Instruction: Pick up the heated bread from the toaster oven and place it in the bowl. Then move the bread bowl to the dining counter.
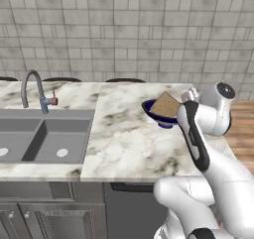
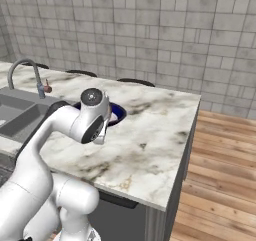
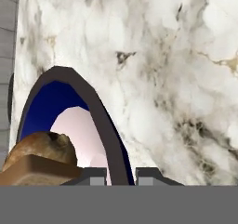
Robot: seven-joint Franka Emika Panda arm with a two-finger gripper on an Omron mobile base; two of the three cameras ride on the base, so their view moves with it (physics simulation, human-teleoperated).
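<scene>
Bowl (image 3: 69, 121) rim is sitting pinched between the closed tips of the pincer (image 3: 120, 174), one tip inside the wall, one outside, as the hand view is showing. Bread slice (image 1: 165, 104) is leaning inside the bowl, tilted against the side near the grip, crust upward. Bowl is resting on, or just above, the marbled desk (image 1: 124, 139); contact is hidden by the arm. Double sink (image 1: 39, 139) and faucet (image 1: 32, 87) are lying well to the robot's left. Judging: bread is loaded and carry looks near done; coming move is setting down and releasing, keeping the bowl level so the slice stays in.
</scene>
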